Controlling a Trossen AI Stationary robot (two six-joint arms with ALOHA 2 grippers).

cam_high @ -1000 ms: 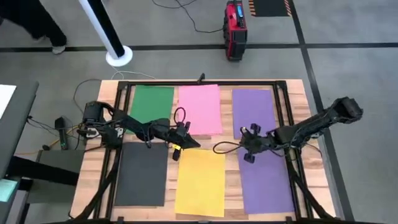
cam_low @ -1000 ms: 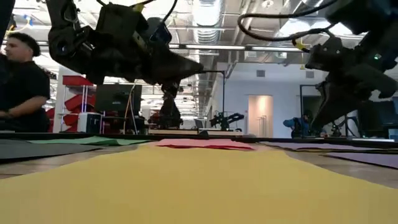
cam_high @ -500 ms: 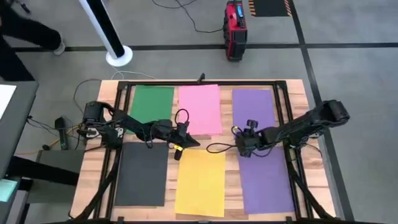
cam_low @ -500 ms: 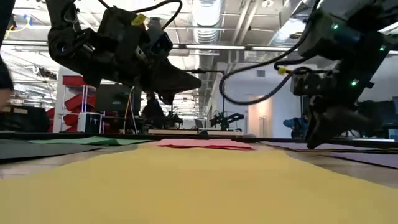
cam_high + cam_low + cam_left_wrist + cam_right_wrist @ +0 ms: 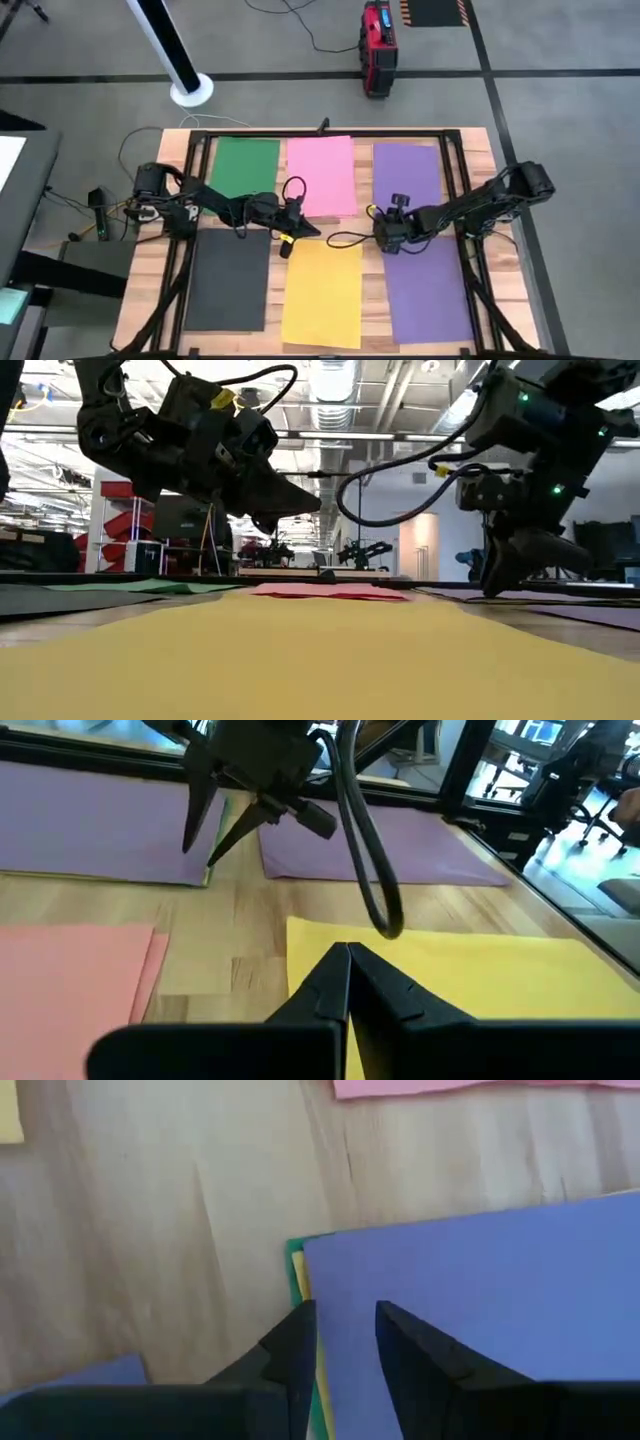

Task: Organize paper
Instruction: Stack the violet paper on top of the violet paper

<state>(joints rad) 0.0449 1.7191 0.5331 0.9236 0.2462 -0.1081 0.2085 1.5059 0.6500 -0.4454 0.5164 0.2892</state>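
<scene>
Six sheets lie flat on the pale wooden bench [image 5: 478, 142] in two rows; at the far side sit the green sheet [image 5: 243, 165], the pink sheet [image 5: 321, 174] and the far purple sheet [image 5: 408, 178]; at the near side sit the dark grey sheet [image 5: 228, 280], the yellow sheet [image 5: 322, 294] and the near purple sheet [image 5: 430, 292]; the sheets lie side by side with bare wood showing between them

The left end effector [image 5: 303, 228] hangs above the gap between the pink sheet and the yellow sheet, near the far edge of the yellow one; in the left wrist view its two dark fingers [image 5: 345, 982] are pressed together to a point over the yellow sheet's edge, holding nothing; in the low view it hovers clear of the paper [image 5: 290, 500]

The right end effector [image 5: 385, 232] is at the left near corner of the far purple sheet, low over the bench; in the right wrist view its fingers [image 5: 290, 1355] stand a little apart, straddling that sheet's edge near the corner; thin strips of green and yellow paper [image 5: 305, 1330] show from under the purple edge there; in the low view the end effector [image 5: 505, 575] reaches down close to the paper, but whether it touches the sheet I cannot tell

A black frame [image 5: 455, 180] runs round the bench, and a red case [image 5: 377, 45] stands on the floor beyond it
</scene>
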